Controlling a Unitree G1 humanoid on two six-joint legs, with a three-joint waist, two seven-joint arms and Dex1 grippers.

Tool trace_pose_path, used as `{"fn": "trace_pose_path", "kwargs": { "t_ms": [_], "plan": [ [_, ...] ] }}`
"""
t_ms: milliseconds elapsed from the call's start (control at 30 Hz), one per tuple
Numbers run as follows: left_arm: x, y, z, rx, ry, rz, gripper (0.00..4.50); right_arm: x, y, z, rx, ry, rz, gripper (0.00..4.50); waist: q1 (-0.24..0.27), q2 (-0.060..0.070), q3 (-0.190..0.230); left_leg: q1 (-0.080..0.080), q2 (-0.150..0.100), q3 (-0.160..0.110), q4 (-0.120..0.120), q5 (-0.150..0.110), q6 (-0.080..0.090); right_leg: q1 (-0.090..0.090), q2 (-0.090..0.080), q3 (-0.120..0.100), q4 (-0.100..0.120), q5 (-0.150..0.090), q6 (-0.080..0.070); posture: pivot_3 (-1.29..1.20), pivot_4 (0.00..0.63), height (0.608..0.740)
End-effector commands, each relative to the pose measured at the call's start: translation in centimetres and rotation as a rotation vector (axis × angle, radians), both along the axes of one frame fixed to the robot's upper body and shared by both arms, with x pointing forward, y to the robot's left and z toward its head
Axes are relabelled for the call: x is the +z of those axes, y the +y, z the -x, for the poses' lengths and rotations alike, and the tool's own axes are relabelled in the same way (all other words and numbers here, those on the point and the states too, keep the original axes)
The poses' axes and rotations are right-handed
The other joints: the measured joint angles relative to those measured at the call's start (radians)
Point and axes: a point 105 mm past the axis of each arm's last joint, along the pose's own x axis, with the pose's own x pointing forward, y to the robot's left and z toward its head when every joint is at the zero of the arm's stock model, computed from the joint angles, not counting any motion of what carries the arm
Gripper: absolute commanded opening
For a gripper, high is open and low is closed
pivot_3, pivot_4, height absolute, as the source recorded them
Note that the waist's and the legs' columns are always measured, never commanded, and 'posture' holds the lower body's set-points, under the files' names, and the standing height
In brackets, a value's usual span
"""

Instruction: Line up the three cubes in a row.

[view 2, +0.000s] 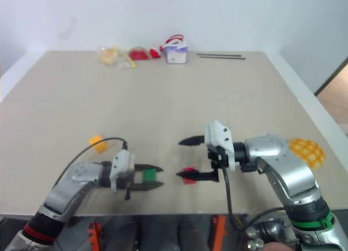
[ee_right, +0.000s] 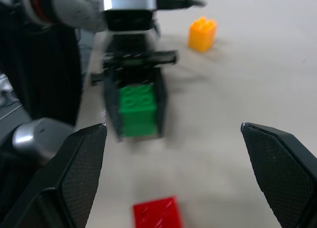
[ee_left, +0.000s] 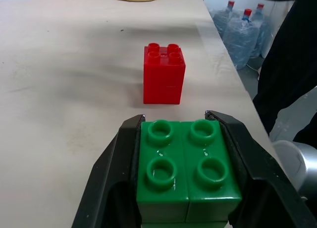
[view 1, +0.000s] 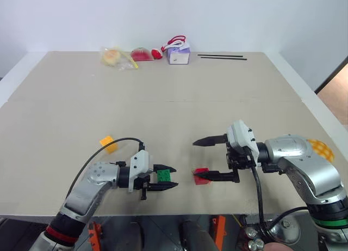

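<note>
Pinching the green studded plastic cube [view 1: 163,176] between its jaws, the left gripper [view 1: 165,177] hovers near the front edge of the beige bench [view 1: 174,104], pointing toward the right gripper [view 1: 209,159]. That one's jaws are spread wide, the lower finger beside the red studded plastic cube [view 1: 202,176] standing on the bench. Farther back on the left sits the yellow-orange studded plastic cube [view 1: 108,143], apart from the other two.
</note>
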Motion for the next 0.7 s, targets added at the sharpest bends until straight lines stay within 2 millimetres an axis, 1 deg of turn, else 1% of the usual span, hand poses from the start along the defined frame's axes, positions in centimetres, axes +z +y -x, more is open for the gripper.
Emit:
{"fn": "trace_pose_path", "kwargs": {
  "t_ms": [33, 267, 633, 700],
  "plan": [
    [0.4, -0.7, -0.1, -0.029, -0.037, 0.012, 1.37, 1.1, 0.0, 0.5, 0.02, -0.043, -0.005, 4.5, -0.001, 0.0, 0.0, 0.0, 0.0, 0.0, 0.0, 0.0, 0.0, 0.0, 0.0, 0.0, 0.0, 0.0, 0.0, 0.0, 0.15, 0.74],
    [-0.3, -1.4, -0.3, -0.051, -0.037, 0.003, 1.37, 1.0, -0.1, 0.5, 0.014, -0.041, 0.002, 4.5, -0.001, 0.0, 0.0, 0.0, 0.0, 0.0, 0.0, 0.0, 0.0, 0.0, 0.0, 0.0, 0.0, 0.0, 0.0, 0.0, 0.15, 0.74],
    [-0.5, -2.1, -0.6, -0.068, -0.052, -0.012, 1.37, 0.8, -0.4, 0.7, 0.011, -0.031, 0.017, 4.5, -0.001, 0.0, 0.0, 0.0, 0.0, 0.0, 0.001, 0.0, 0.0, 0.0, 0.0, 0.0, 0.0, 0.0, 0.0, 0.0, 0.15, 0.74],
    [-0.6, -2.1, -0.7, -0.066, -0.055, -0.016, 2.42, 0.8, -0.4, 0.6, 0.01, -0.031, 0.016, 4.5, -0.001, 0.0, 0.0, 0.0, 0.0, 0.0, 0.001, 0.0, 0.0, 0.0, 0.0, 0.0, 0.0, 0.0, 0.0, 0.0, 0.15, 0.74]
  ]
}}
